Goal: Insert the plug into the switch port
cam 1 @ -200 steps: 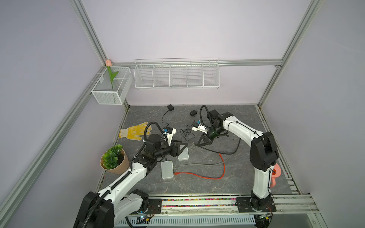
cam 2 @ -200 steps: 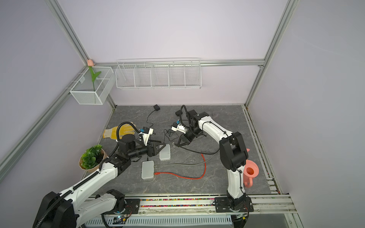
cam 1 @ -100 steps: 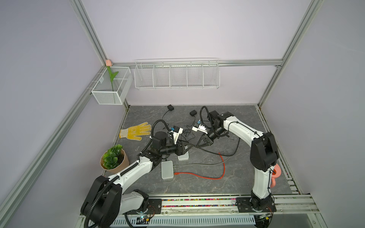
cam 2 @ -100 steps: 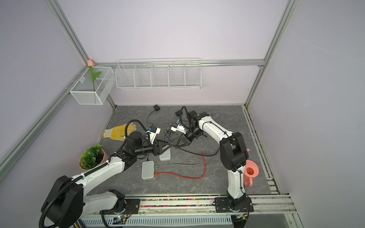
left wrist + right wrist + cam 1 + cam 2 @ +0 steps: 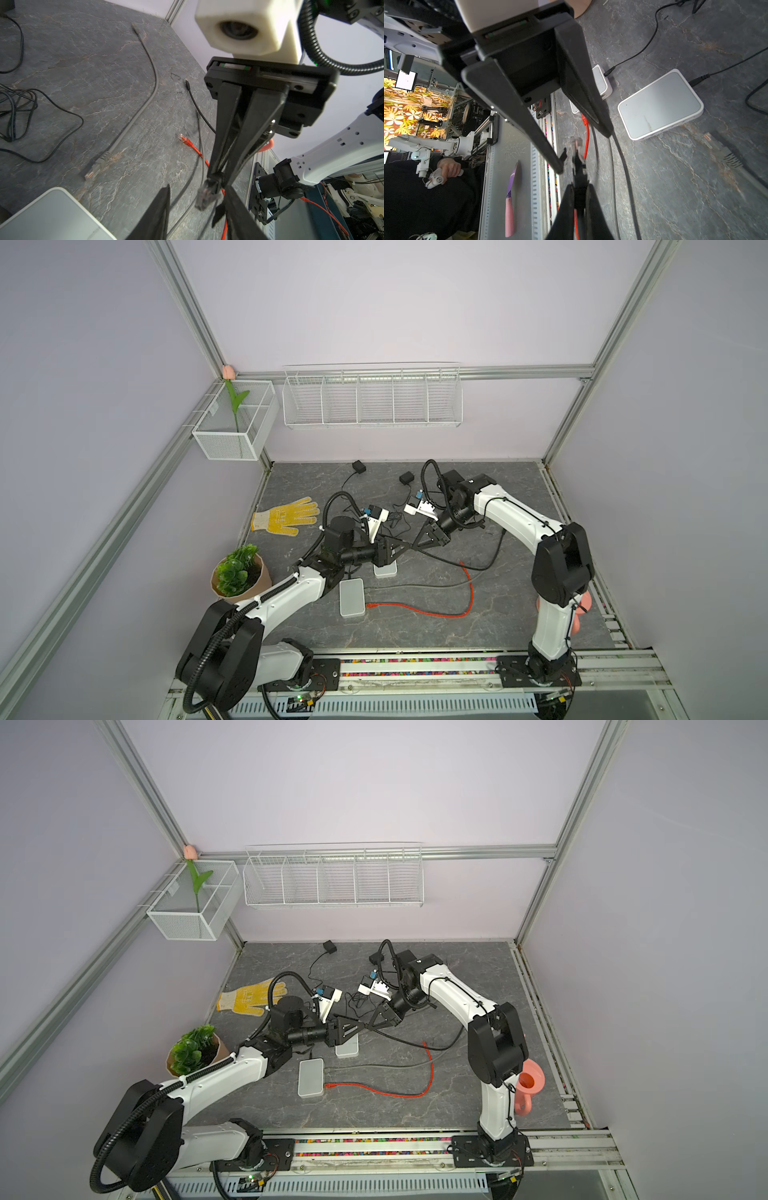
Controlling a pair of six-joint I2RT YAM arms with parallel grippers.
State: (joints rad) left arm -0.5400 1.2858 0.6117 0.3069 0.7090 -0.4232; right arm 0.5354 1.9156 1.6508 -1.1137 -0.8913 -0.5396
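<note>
- Your left gripper [image 5: 409, 548] has swung in from beside the white switch box [image 5: 385, 569]. It now meets the right gripper [image 5: 416, 545] tip to tip in mid-air over the slate table [image 5: 519, 626].
- The clear plug [image 5: 206, 195] hangs between the two, off the table and above that switch box, and it is not in any port.
- The right pincer is clamped tight on the black cable [image 5: 578, 166] just behind the plug, which pokes out free past its tips.
- The left pincer is open, with a finger [image 5: 160, 212] on each side of the plug. The left wrist view shows a gap on both sides, so it grips nothing yet.
- My read is that this is a hand-over or regrip to get the plug lined up, and that insertion has not begun.
- A second ago the left gripper stood back, well apart from the right one, and half a second ago it was partway in. Now it straddles the plug.
- The right arm has hardly shifted, and the plug sits where it was.
- The yellow glove [image 5: 286, 517], partly crossed by the left arm's hose back then, now lies clear of it.
- A second white box [image 5: 351, 597] lies nearer the rail, with the red cable [image 5: 419, 608] ending just beside it. I cannot tell which box takes your plug, and no port shows clearly.
- Watch the close, because a finger nudging the plug sideways would likely cost you the alignment.
</note>
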